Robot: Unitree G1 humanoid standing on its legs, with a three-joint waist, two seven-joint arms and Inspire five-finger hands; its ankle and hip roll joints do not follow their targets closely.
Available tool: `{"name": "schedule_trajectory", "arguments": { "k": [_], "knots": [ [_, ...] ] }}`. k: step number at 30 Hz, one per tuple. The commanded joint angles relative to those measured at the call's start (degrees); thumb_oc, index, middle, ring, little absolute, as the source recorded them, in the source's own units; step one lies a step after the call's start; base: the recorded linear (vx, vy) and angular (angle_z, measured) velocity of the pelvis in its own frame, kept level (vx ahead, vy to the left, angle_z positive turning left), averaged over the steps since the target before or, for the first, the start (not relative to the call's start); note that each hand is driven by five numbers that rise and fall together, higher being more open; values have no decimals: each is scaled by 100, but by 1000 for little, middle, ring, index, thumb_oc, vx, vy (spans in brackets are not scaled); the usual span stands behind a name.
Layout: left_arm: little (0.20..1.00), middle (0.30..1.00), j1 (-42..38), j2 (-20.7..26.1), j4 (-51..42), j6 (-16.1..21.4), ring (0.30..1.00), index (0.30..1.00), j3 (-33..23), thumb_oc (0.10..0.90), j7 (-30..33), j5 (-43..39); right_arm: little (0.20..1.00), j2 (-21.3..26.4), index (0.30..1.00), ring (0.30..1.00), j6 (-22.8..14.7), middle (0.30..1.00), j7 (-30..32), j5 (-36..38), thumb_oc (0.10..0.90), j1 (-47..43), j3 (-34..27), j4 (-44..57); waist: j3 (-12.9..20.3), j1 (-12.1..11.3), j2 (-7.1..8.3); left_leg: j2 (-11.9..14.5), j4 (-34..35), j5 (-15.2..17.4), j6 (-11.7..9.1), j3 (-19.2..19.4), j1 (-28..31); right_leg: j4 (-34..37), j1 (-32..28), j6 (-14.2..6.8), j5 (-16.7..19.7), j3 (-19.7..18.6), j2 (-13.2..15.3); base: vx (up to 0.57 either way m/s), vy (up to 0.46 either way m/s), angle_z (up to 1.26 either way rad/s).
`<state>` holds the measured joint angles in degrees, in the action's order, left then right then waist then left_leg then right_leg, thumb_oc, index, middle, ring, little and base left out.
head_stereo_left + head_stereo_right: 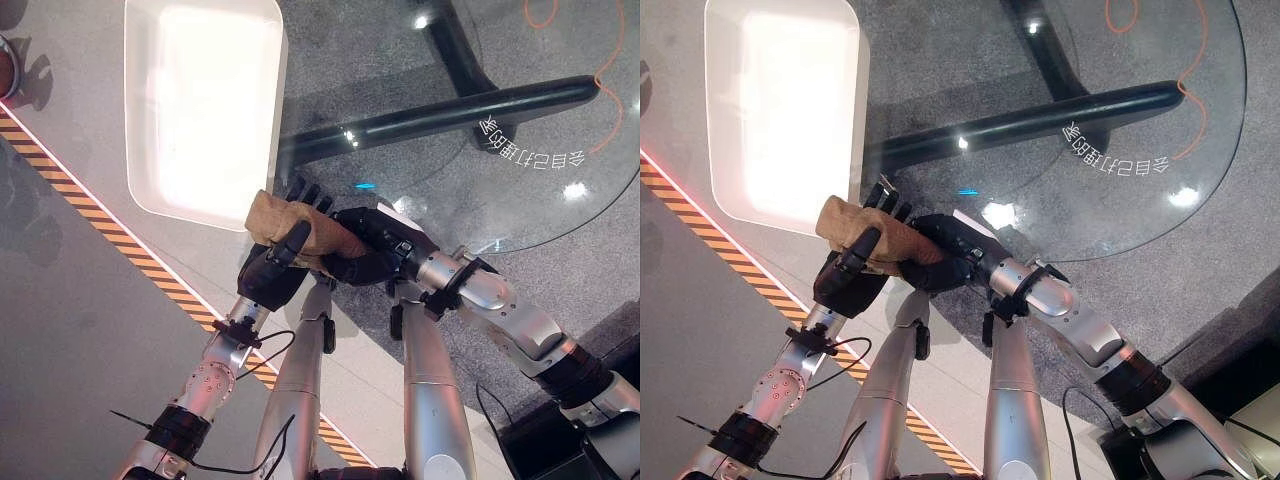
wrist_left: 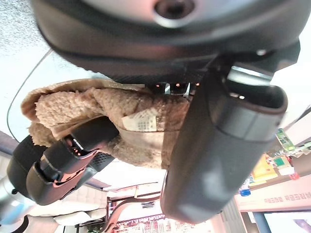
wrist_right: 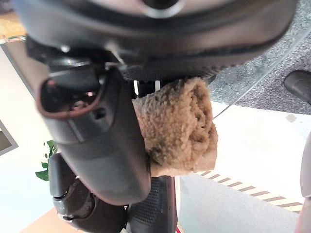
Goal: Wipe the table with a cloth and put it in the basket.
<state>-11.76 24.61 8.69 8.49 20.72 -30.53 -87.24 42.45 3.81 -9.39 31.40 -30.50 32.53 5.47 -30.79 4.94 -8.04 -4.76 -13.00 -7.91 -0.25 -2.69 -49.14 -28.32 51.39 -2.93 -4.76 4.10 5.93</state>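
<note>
L eye: you've got the cloth point(image 1: 300, 232), tan and bunched, held up between both hands at the near rim of the glass table point(image 1: 520, 215). Left hand point(image 1: 272, 270) is under it, thumb and fingers curled round the cloth. Right hand point(image 1: 375, 245) comes in from the R, fingers wrapped on the cloth's other end. White basket point(image 1: 140, 110) sits just beyond, to the L.

R eye: same scene; white writing on the glass, clear enough for you to read.

L wrist: fingers closed on fleecy cloth; small white label sewn on it, print illegible.

R wrist: thumb and fingers pinch the rolled cloth end.
</note>
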Motion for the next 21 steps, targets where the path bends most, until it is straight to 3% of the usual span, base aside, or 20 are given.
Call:
{"name": "schedule_trajectory", "arguments": {
  "k": [1,8,19,20,21],
  "knots": [
    [900,900,-78,-344,-1096,473,900,900,67,800,-714,-321,200,-218,300,300,-79,300,-119,-64,100,16,354,703,100,-68,-40,-93,-318,278,-39,68,65,480,19,-140,543,-571,-385,0,0,0],
    [900,900,-99,-486,-1072,877,900,900,-189,800,-906,-580,200,-312,300,300,-30,300,-137,-108,100,28,237,649,100,-71,-7,-95,-332,301,-47,48,63,491,15,-151,539,-599,-395,0,0,0],
    [900,900,-152,-581,-1077,822,900,900,-316,800,-792,-374,200,-368,300,300,116,300,-191,-162,100,18,139,683,100,-75,-4,-92,-354,315,-43,13,8,454,92,-165,535,-647,-394,0,0,0],
    [842,851,-152,-573,-1072,820,851,851,-329,742,-800,-356,200,-349,300,300,117,300,-208,-142,100,15,124,687,100,-74,-6,-95,-360,317,-46,8,5,453,98,-170,537,-650,-390,0,0,0],
    [510,566,-149,-575,-1087,834,566,566,-318,410,-798,-348,200,-356,300,300,114,300,-204,-159,100,19,127,681,100,-76,-11,-100,-359,314,-48,6,-1,466,97,-172,541,-656,-391,0,0,0]
  ]
}}
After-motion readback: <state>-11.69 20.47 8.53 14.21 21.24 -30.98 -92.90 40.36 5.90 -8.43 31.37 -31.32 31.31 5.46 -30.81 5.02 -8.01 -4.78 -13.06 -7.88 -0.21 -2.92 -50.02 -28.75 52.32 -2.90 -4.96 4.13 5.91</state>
